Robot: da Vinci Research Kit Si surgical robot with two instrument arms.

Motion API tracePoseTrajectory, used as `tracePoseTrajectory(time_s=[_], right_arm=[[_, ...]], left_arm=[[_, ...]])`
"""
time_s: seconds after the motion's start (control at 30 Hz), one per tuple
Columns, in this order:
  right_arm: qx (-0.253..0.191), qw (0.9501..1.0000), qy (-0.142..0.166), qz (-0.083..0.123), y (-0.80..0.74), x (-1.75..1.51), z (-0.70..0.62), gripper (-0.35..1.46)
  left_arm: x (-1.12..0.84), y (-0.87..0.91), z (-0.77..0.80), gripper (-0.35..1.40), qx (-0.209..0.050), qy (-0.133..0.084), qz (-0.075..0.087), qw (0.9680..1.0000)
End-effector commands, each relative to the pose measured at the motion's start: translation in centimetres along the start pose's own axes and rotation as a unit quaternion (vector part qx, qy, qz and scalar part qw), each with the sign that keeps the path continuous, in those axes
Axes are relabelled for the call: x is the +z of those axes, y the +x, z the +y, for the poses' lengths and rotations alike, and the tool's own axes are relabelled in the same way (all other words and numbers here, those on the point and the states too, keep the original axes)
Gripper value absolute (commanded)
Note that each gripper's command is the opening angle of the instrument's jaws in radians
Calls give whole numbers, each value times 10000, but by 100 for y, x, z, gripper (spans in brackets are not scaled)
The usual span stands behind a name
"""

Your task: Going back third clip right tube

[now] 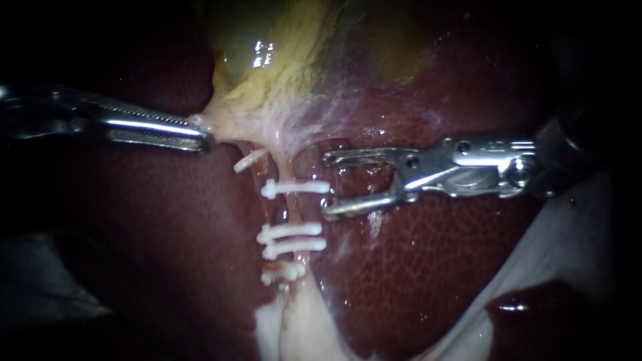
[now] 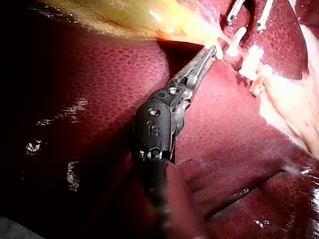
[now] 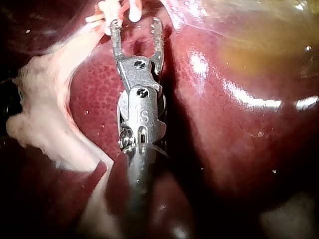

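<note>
Left instrument (image 1: 204, 137): tool clamped on the pale tissue (image 1: 231, 124) at the gallbladder's (image 1: 281, 60) lower end, holding it out to the side and taut.
Tube (image 1: 285, 214): runs down from that tissue over the liver (image 1: 428, 267). I cannot tell for sure that it is the right tube.
Clips: upper clip (image 1: 294, 188) lies across the tube, with a bare gap and then the lower clips (image 1: 289, 232) close together.
Right instrument (image 1: 328, 184): tool apart and empty, its tips just beside the upper clip's free end, gripping nothing.
Step (judged): third clip looks seated, so this is the retreat.
Next move calls for: a straight pull-back along the shaft with the tool kept apart, clear of the clip's end and of the liver. Left hold unchanged.
</note>
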Motion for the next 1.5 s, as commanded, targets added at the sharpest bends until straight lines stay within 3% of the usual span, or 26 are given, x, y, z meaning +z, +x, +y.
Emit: tracePoseTrajectory(time_s=[0.03,0.17,0.33,0.53,0.77,1.13,1.5], right_arm=[[-136,9999,-19,-11,4,-12,-5,50],[-526,9985,-67,-161,21,-49,-19,50],[-739,9955,-4,-601,41,-77,-34,50],[-750,9954,58,-599,45,-80,-43,50],[-751,9954,54,-601,43,-81,-42,50],[-750,9954,56,-601,43,-82,-42,50],[-746,9954,58,-599,44,-83,-42,50]], left_arm=[[-1,0,0,-35,0,-2,0,10000],[-1,0,0,-35,0,-2,0,10000],[0,0,-2,-35,0,-1,0,10000],[4,-5,-7,-35,13,4,1,10000],[14,-13,-17,-35,34,23,2,10000],[62,-37,-33,-35,42,18,-52,10000],[64,-37,-33,-35,43,8,-68,10000]])
